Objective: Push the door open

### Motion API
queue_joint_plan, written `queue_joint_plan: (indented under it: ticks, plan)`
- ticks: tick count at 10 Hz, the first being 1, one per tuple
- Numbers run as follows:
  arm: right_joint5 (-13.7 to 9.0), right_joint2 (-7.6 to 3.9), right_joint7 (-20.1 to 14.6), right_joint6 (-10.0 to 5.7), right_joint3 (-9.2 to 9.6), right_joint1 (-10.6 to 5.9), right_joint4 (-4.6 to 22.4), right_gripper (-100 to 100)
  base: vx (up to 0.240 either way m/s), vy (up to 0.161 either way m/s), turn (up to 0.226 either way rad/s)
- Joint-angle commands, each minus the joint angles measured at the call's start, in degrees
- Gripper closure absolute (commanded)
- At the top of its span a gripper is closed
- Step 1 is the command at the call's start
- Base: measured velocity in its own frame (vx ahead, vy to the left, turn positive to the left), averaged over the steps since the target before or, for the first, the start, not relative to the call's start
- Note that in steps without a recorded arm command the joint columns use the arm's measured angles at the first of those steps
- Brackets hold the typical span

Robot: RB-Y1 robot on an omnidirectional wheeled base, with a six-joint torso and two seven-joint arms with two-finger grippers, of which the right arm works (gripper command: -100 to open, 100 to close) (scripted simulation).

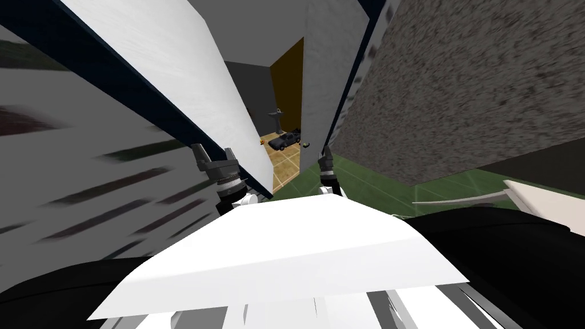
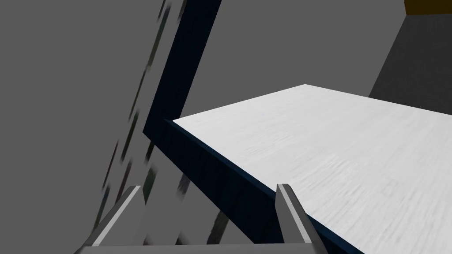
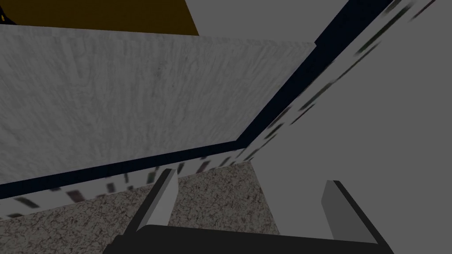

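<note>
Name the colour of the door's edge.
Dark navy blue. The door edge shows best in the left wrist view.

The white door (image 1: pixel 188 74) stands ajar, its dark blue edge close ahead of the left gripper (image 1: pixel 213 152). Between it and the dark blue frame (image 3: pixel 284 97) a narrow gap opens. A toy car (image 1: pixel 284 140) sits on the tiled floor (image 1: pixel 285 171) beyond.

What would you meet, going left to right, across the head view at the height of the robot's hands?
First the left hand → white door → dark car → right hand → speckled grey wall.
</note>
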Motion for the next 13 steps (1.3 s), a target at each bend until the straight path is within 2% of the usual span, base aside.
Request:
queue_joint_plan:
  ticks: [1,13]
  plan:
    - [-0.2,-0.51,-0.4,-0.32,0.33,-0.79,2.1,-100,0.105,-0.099,0.081]
    - [-1.5,-3.21,-3.0,-5.33,3.55,-8.46,23.0,-100,0.083,-0.104,0.086]
